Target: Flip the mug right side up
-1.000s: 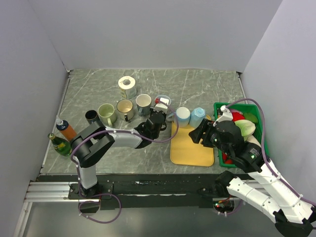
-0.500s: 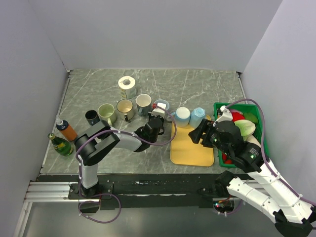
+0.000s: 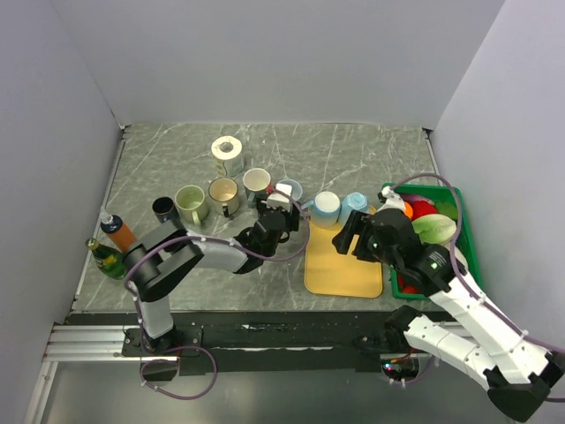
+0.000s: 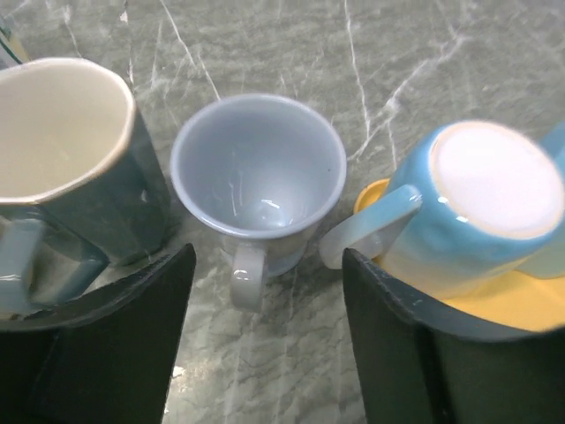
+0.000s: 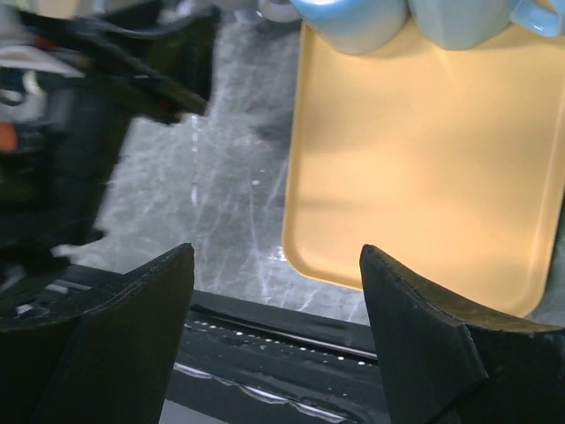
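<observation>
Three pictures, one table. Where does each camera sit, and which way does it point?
Top external: fixed above and behind the arms, looking down on the table; both arms, with left end effector and right end effector, show.
Left wrist: on the left arm, looking down at an upright grey mug and an upside-down blue mug; its open fingers show.
Right wrist: on the right arm, looking down at the yellow tray; its open fingers show.
Shared: both wrist views catch the tray.

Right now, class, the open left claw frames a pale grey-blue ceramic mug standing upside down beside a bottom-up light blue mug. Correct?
No: the left wrist view shows the pale grey-blue ceramic mug standing right side up, mouth open. The left claw is open, and the light blue mug beside it is bottom-up.
</observation>
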You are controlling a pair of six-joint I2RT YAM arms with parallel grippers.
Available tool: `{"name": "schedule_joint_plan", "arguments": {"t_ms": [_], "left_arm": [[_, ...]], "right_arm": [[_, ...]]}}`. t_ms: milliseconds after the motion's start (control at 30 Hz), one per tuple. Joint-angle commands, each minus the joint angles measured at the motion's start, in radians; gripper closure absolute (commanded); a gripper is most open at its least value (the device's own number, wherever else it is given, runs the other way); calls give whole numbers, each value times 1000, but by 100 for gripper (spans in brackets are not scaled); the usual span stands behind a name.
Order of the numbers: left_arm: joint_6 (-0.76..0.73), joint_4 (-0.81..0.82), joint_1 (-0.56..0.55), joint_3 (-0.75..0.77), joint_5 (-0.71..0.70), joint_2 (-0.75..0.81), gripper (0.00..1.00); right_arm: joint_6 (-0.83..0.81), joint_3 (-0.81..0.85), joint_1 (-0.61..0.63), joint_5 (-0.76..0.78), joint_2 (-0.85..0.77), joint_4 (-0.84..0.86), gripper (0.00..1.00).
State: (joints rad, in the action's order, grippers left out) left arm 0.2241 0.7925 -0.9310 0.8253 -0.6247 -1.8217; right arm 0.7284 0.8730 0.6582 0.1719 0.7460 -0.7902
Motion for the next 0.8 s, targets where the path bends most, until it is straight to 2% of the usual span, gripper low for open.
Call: {"name": "schedule_joint_plan", "arguments": {"t_ms": [0,33,167,267,300,400,500,633,767], "left_arm": [[66,-36,-12,-20,28,165,19],[73,-59,-12,-22,33,189,13],[127,-232,-20,-28,65,334,7],[158,-331,-23,-28,121,430,1],[168,-398,-26,-28,147,456,1],[170,-510,-25,-32,190,565,4],[141,-591,-25,-43,250,666,4],[124,-586,-35,-95,278,788,4],[112,-596,-37,-98,304,823,4]], "right_arm": [[-23,7,-19,32,62,12,18],[-23,11,-29,41,75,14,18],[-27,30,-55,106,147,22,17],[-107,34,-97,114,206,64,17],[-194,28,-101,104,232,113,17],[-321,24,-147,61,298,164,17],[-421,47,-184,98,361,183,16],[-579,113,-249,3,481,184,17],[-693,168,-296,29,588,199,20]]}}
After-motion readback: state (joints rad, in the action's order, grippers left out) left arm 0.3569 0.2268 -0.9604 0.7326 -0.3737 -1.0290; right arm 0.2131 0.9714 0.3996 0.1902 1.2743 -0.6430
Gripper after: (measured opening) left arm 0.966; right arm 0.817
